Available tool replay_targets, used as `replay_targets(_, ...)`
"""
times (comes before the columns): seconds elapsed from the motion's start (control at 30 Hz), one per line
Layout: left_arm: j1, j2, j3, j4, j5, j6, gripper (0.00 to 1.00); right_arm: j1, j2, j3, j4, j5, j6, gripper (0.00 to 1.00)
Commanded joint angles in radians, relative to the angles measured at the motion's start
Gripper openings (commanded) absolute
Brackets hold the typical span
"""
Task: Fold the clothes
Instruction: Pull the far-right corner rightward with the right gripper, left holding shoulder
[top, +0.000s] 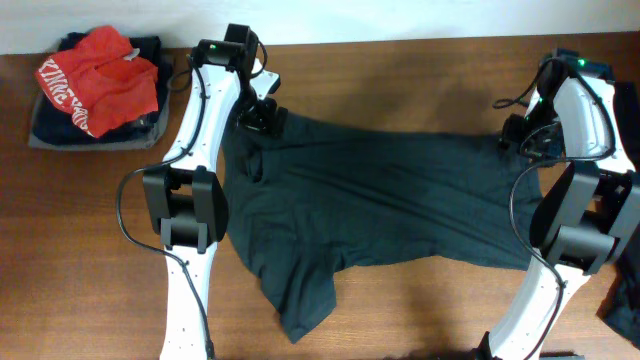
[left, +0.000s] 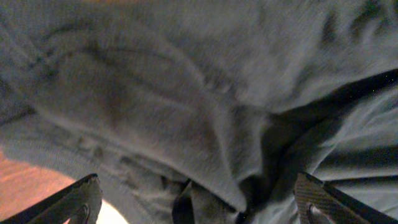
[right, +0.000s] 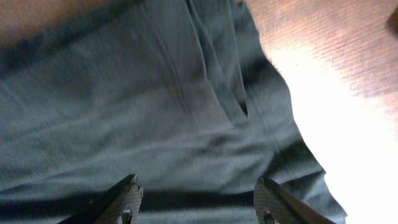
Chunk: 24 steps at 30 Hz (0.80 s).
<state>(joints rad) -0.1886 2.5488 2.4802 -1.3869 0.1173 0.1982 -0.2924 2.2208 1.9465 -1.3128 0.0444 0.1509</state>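
Dark teal-grey T-shirt (top: 380, 200) lies spread, slightly rumpled, across brown wooden table (top: 90, 250). Left gripper (top: 262, 118) sits at one end and right gripper (top: 522, 140) at opposite end. Both jaws apart, holding nothing. Likely laying-out step, no fold made yet. Next: pinch edge or sleeve, carry it across.

This looks like a robot lab. Two white and black robot arms (top: 190, 200) with loose wires (top: 119, 205) stand on a brown wooden surface (top: 80, 250) by a plain white wall (top: 400, 20). A dark shirt (top: 400, 200) and a pile of clothes (top: 95, 90) lie on it.
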Motion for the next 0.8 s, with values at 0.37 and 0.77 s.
replay_targets(0.37, 0.002, -0.019, 0.001, 0.018, 0.063, 0.019, 0.98, -0.003, 0.039, 0.0, 0.294, -0.117, -0.31, 0.84)
replay_targets(0.77, 0.002, -0.019, 0.001, 0.017, 0.063, 0.019, 0.99, -0.003, 0.116, 0.0, 0.325, -0.172, -0.406, 0.86)
